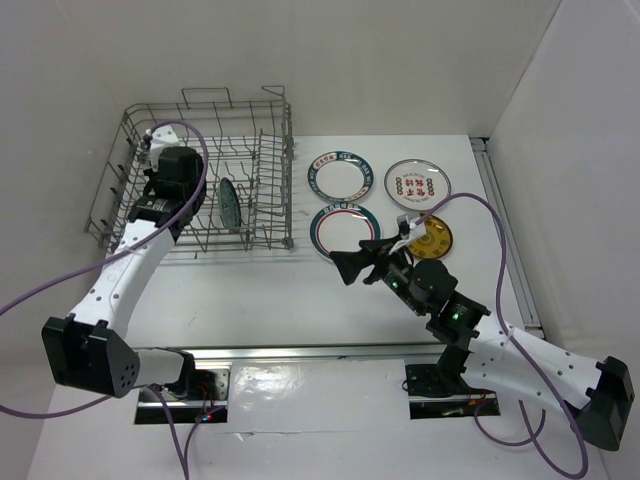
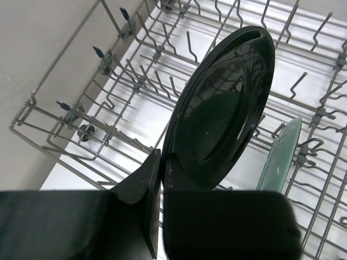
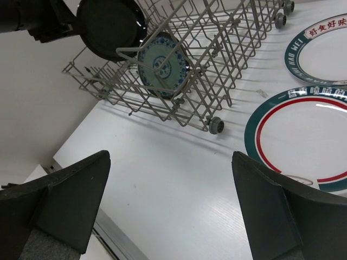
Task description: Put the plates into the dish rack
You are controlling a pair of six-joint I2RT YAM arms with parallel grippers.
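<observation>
The grey wire dish rack (image 1: pixel 262 130) stands at the far left. My left gripper (image 2: pixel 161 179) is shut on the near rim of the black plate (image 2: pixel 222 108) and holds it upright over the rack's tines, near the left end. The pale teal plate (image 1: pixel 230 203) stands on edge in the rack, to the right of the black one. Two green-rimmed plates (image 1: pixel 338 177) (image 1: pixel 343 228), the red-marked plate (image 1: pixel 417 182) and the yellow plate (image 1: pixel 432 237) lie flat on the table. My right gripper (image 1: pixel 350 265) is open and empty, just in front of the nearer green-rimmed plate (image 3: pixel 303 135).
The rack's small wheel (image 3: pixel 217 125) sits at its near right corner, beside the green-rimmed plate. White walls close in the left, back and right sides. A purple cable (image 1: pixel 480 205) arcs over the yellow plate.
</observation>
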